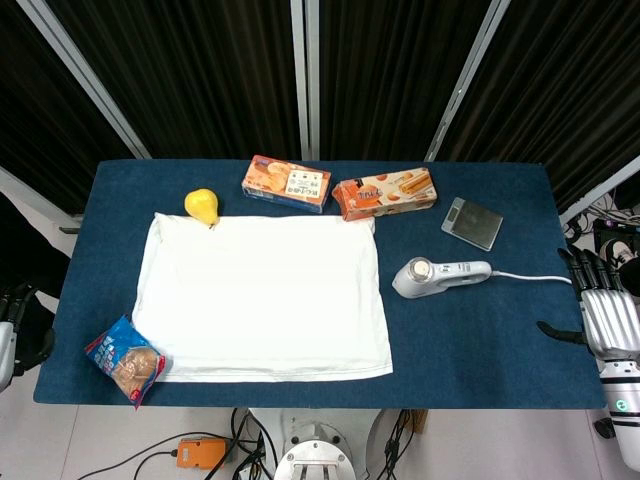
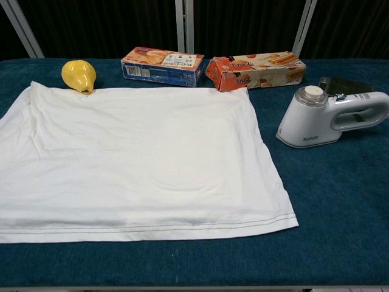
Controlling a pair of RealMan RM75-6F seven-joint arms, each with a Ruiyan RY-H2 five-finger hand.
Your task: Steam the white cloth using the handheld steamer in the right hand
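**Steamer waits untouched beside spread cloth**

On a dark blue table (image 1: 480, 340), a white cloth (image 1: 265, 298) lies spread flat across the left and middle, its near hem running close to the front edge. The handheld steamer (image 1: 438, 275) rests on the table just to the right of the cloth, apart from it, a white body with a round cap on top and a grey handle pointing right; the chest view shows the word "SUPOR" on its side. A white cord (image 1: 530, 277) trails from the handle toward the table's right edge.

The right hand (image 1: 605, 312) hangs off the right edge of the table, well apart from the steamer, holding nothing, its dark fingers extended and slightly spread. The left hand (image 1: 8, 345) shows only as a sliver at the frame's left border, beside the table; whether its fingers are spread or curled cannot be told.

A yellow pear (image 1: 202, 206) touches the cloth's far left corner. Two biscuit boxes line the far side: a blue-and-orange box (image 1: 286, 183) and an orange box (image 1: 384, 193), the latter meeting the cloth's far right corner. A small grey kitchen scale (image 1: 472, 222) sits behind the steamer. A blue snack packet (image 1: 126, 360) lies over the cloth's near left corner.
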